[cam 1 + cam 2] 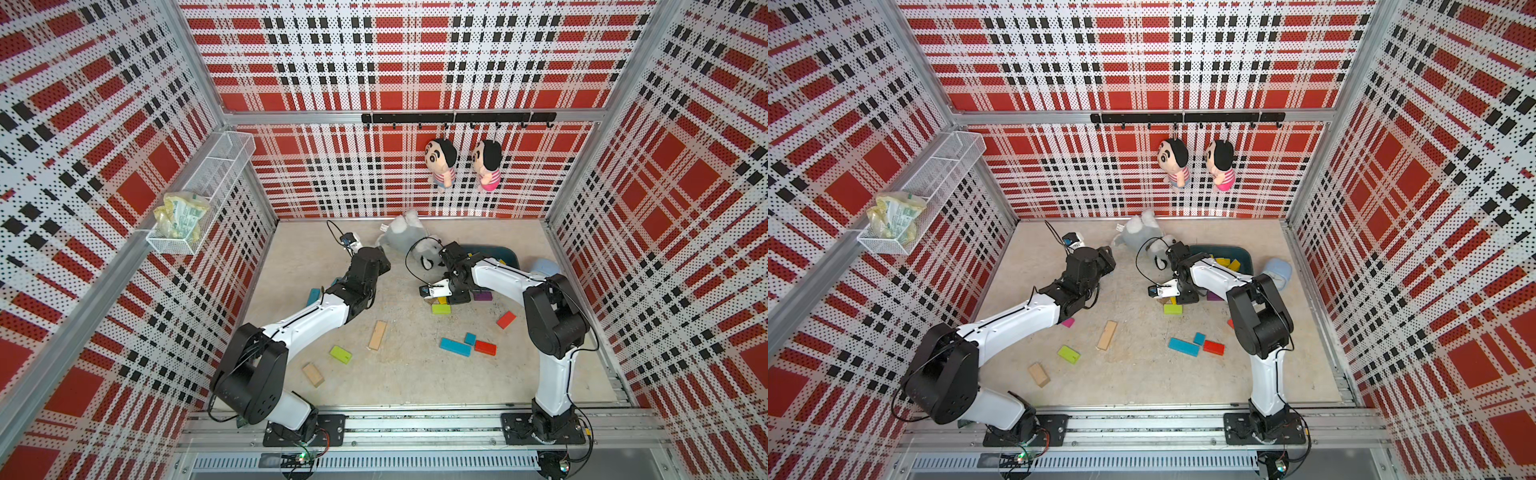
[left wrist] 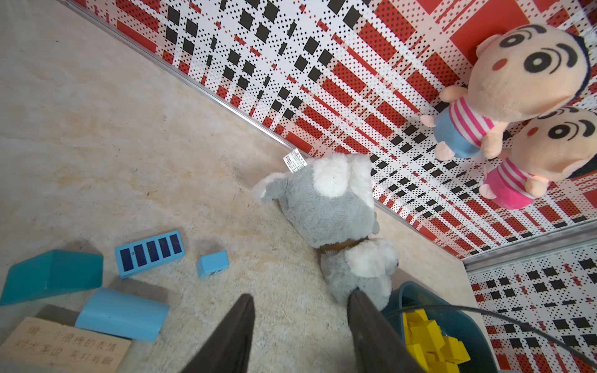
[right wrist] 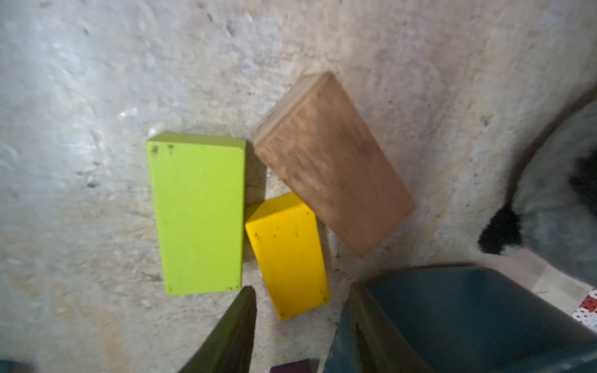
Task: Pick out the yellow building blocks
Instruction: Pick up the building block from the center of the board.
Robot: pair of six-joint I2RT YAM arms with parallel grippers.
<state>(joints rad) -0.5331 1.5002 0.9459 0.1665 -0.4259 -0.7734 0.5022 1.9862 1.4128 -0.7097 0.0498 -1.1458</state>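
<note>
Right claw [image 3: 302, 287] points down at the worktop [image 1: 415, 374], fingers apart and holding nothing, with one yellow block [image 3: 287, 255] lying flat just ahead of its tips. Left claw [image 2: 302, 295], also apart and empty, hovers farther left, aimed toward the far wall. The beige worktop is the floor of a booth with red plaid walls. A dark teal bin [image 2: 465, 329] sits at the far right and holds a heap of yellow blocks [image 2: 429, 342]. A grey plush toy [image 2: 329, 206] lies just left of the bin, by the far wall. The loose yellow block lies near and left of the bin, between a lime block [image 3: 197, 213] and a brown wooden block [image 3: 332, 161].
</note>
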